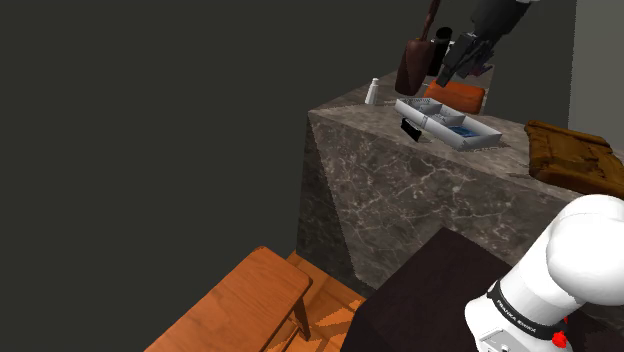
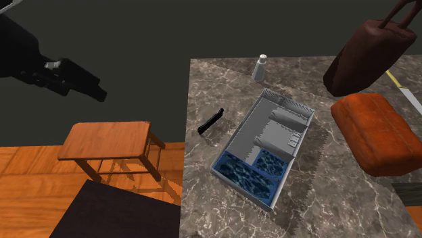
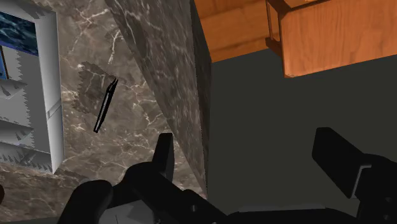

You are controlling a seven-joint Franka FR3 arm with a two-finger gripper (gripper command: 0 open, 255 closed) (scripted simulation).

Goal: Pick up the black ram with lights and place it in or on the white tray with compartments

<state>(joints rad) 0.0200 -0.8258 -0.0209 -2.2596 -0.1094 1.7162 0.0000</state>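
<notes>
Perhaps home: marble counter [image 2: 324, 199], wooden stool [image 2: 108, 140]

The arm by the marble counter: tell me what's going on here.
The white arm is meant to move the black RAM stick into the white compartment tray, but nothing has been picked up yet. The gripper is open and empty, hanging in the air just off the edge of the counter. The stick lies on the counter beside the tray, with a gap between them.
</notes>
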